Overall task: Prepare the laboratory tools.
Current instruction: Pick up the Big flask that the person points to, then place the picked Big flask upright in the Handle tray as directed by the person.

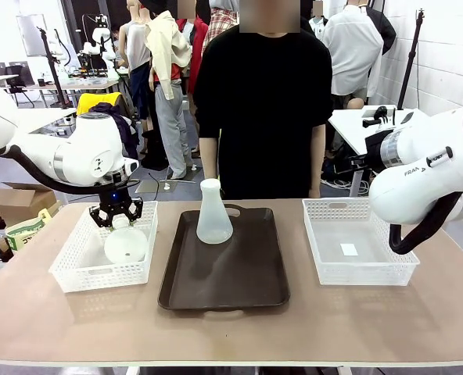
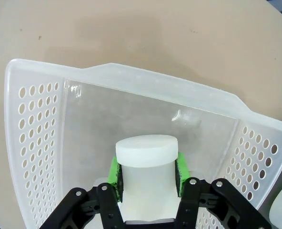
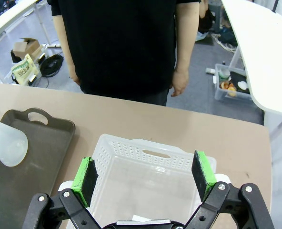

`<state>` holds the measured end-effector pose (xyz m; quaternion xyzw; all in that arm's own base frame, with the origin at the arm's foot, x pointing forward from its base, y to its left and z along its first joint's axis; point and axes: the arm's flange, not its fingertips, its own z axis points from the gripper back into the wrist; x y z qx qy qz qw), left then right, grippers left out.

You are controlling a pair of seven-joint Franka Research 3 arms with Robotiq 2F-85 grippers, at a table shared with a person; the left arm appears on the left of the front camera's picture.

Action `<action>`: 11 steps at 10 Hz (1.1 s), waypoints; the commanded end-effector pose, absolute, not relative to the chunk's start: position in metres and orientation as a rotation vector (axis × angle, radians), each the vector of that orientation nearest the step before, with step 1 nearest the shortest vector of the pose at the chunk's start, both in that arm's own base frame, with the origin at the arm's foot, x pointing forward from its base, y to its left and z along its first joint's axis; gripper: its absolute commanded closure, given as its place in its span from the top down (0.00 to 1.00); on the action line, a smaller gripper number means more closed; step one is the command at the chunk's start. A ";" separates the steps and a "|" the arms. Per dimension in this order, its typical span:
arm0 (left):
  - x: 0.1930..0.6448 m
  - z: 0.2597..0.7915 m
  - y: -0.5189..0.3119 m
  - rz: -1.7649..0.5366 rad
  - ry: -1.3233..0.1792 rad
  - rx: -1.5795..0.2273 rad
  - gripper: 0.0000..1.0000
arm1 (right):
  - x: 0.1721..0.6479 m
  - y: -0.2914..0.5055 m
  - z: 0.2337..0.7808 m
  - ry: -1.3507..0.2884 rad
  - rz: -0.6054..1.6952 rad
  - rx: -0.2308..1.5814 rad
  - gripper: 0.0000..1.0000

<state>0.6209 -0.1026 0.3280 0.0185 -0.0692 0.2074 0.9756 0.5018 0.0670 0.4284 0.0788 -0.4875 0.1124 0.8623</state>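
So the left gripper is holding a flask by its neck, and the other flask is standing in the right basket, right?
Not quite. The left gripper does hold a flask by its neck, but the other flask stands on the brown tray, not in the right basket. The front view shows it.

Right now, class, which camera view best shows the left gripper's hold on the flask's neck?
The left wrist view: green pads clamp the flask's neck. The front view shows the left gripper above the basket, the grip small. The right wrist view misses it.

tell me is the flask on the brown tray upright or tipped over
Upright: the flask stands on its wide base on the tray, narrow neck pointing up.
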 end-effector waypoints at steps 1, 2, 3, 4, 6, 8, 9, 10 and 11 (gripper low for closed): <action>0.621 0.328 -0.102 0.417 -0.145 0.034 0.00 | 0.502 0.067 0.428 -1.052 0.236 0.166 1.00; 0.621 0.328 -0.102 0.417 -0.145 0.034 0.00 | 0.502 0.067 0.428 -1.052 0.236 0.166 1.00; 0.621 0.328 -0.102 0.417 -0.145 0.034 0.00 | 0.502 0.067 0.428 -1.052 0.236 0.166 1.00; 0.621 0.328 -0.102 0.417 -0.145 0.034 0.00 | 0.502 0.067 0.428 -1.052 0.236 0.166 1.00; 0.621 0.328 -0.102 0.417 -0.145 0.034 0.00 | 0.502 0.067 0.428 -1.052 0.236 0.166 1.00; 0.621 0.328 -0.102 0.417 -0.145 0.034 0.00 | 0.502 0.067 0.428 -1.052 0.236 0.166 1.00; 0.621 0.328 -0.102 0.417 -0.145 0.034 0.00 | 0.502 0.067 0.428 -1.052 0.236 0.166 1.00; 0.621 0.328 -0.103 0.418 -0.140 0.037 0.00 | 0.502 0.067 0.428 -1.052 0.236 0.166 1.00; 0.609 0.345 -0.107 0.336 -0.199 0.050 0.00 | 0.502 0.067 0.428 -1.052 0.236 0.166 1.00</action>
